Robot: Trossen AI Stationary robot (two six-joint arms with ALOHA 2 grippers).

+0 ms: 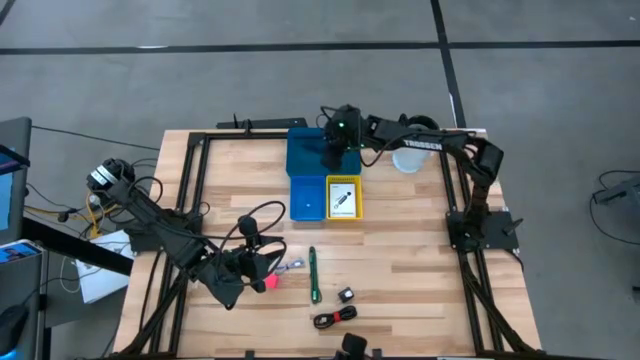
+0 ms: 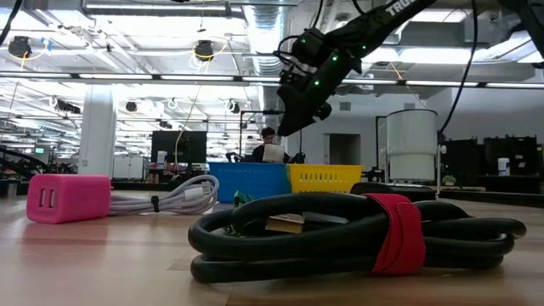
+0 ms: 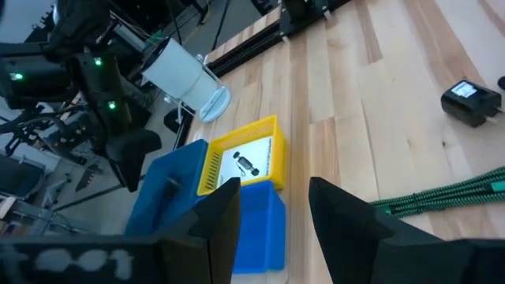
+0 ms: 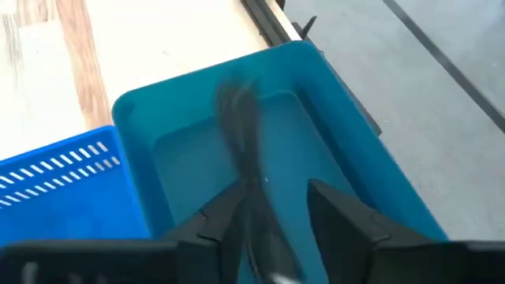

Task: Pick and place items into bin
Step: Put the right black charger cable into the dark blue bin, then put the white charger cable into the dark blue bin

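High view: yellow bin (image 1: 343, 199) holds a card (image 1: 342, 197), wide blue tray (image 1: 304, 153) under parted right claw (image 1: 331, 158); left claw (image 1: 262, 270) parted

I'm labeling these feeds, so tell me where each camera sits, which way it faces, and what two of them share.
High: overhead, straight down on the table; both arms show.
Low: tabletop height, level across the black cable; the right arm shows above.
Left wrist: past the left gripper toward the yellow bin.
Right wrist: down past the right gripper into the wide blue tray.
Shared: high and left wrist both show the yellow bin's card.
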